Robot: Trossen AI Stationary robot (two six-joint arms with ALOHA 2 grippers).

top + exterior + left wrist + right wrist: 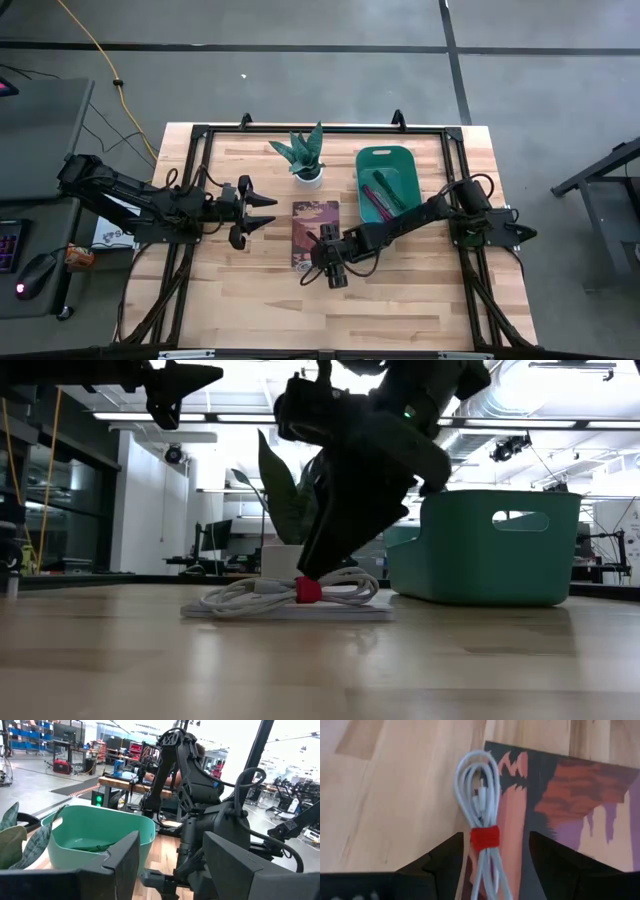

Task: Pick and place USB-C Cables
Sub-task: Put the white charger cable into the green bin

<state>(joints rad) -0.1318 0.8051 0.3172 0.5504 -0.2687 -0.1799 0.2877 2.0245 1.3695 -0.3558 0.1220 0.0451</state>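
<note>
The right gripper (330, 272) reaches down to the front edge of a purple-and-orange printed mat (314, 232) at the middle of the wooden table (400, 310); in its wrist view the two dark fingers (440, 862) stand spread on either side of a coiled white USB-C cable (482, 840) bound by a red band (485, 838), the cable lying half on the mat and half on bare wood; the finger ends run out of that picture, so contact with the cable cannot be told, and the plugs of the coil are too small to make out. In the low view the arm's dark bulk comes down onto the red band (308, 590) and hides the fingertips; the coil (290, 595) rests flat on the thin mat. Level with it to the left, the left gripper (262, 212) hangs above the table with its jaws wide apart and nothing between them; from its wrist only the blunt inner faces of its fingers (120, 865) show, cut off by the frame. Beyond the mat stands a small plant in a white pot (307, 160), and beside it to the right a teal bin (386, 158) holding a magenta-pink cable bundle and a dark green one, partly covered by the right arm; in the low view the bin's wall (490, 555) conceals its contents.
</note>
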